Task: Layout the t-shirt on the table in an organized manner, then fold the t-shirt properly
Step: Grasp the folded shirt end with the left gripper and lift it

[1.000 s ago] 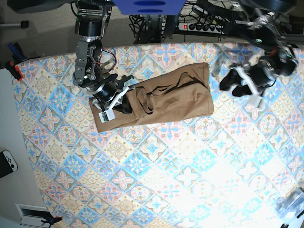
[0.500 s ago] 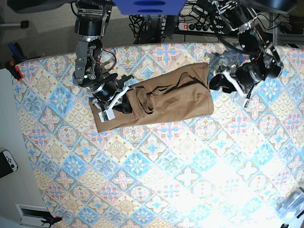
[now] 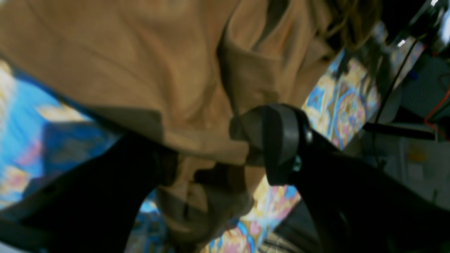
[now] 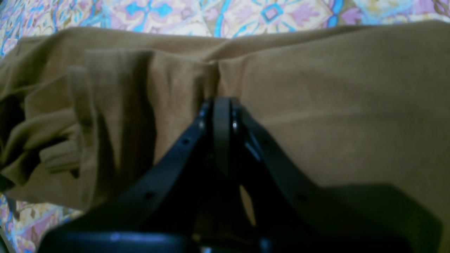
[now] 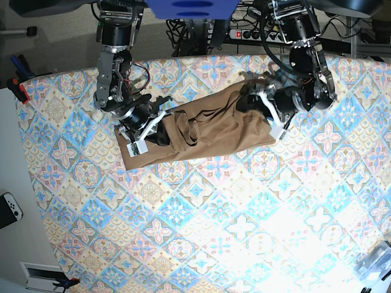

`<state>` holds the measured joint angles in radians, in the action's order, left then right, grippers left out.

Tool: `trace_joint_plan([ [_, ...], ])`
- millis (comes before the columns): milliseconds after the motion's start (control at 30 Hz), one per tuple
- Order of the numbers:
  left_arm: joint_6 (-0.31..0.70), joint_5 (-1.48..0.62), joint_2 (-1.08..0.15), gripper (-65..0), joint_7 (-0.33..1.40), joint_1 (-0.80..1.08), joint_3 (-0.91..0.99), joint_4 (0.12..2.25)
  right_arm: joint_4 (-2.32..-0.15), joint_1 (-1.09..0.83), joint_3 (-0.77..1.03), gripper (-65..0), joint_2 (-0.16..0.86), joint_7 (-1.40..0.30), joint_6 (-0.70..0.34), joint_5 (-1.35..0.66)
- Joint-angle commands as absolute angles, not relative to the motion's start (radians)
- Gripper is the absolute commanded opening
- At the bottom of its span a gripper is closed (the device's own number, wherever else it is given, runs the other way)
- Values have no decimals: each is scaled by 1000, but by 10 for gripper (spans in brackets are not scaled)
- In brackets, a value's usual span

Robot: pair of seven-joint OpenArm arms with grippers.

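The tan-brown t-shirt (image 5: 214, 131) lies as a long folded band slanting across the back of the table (image 5: 214, 213). My right gripper (image 5: 157, 129) rests on the shirt's left end. In the right wrist view its fingers (image 4: 221, 116) are shut together, tips down on the cloth (image 4: 316, 88) beside a bunched sleeve. My left gripper (image 5: 253, 101) is at the shirt's right end. In the left wrist view it (image 3: 218, 158) stands open, with a folded edge of the shirt (image 3: 123, 52) lying between the two fingers.
A power strip (image 5: 263, 35) and cables run behind the table's back edge. A game controller (image 5: 9, 207) lies on the white surface at the left, with red-handled tools (image 5: 18, 88) near the back-left corner. A clear plastic item (image 5: 376, 259) sits at the front right.
My left arm has swung in from the table's right side to the shirt's right end, jaws still wide. The right arm and the shirt have not moved.
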<state>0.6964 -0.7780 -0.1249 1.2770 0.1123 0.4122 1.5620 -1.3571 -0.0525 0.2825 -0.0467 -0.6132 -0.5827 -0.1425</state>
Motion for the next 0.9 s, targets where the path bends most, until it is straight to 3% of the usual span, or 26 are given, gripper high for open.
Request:
trace_joint_plan([
  [0, 698, -792, -127, -309, 1262, 107, 410, 1577, -1365, -50, 282, -650, -42, -647, -581, -122],
  [100, 698, -796, -125, -344, 1257, 113, 414, 1577, -1365, -50, 282, -650, -42, -647, -581, -122],
  [167, 698, -796, -125, -437, 1256, 111, 415, 1577, -1365, -50, 282, -650, -41, -647, -581, -122],
  [267, 698, -796, -125, -648, 1256, 105, 415, 1577, -1366, -50, 282, -650, -41, -647, -581, -122],
  [533, 698, -799, -134, -650, 1234, 54, 437, 1575, -1411, -53, 282, -650, -41, -647, -581, -120],
  [767, 698, -792, -200, -650, 1345, -36, 492, 1575, -1521, -113, 280, -409, -41, -647, -581, -120],
  [867, 698, -792, -200, -650, 1379, -36, 492, 1575, -1527, -113, 280, -338, -41, -647, -581, -122],
])
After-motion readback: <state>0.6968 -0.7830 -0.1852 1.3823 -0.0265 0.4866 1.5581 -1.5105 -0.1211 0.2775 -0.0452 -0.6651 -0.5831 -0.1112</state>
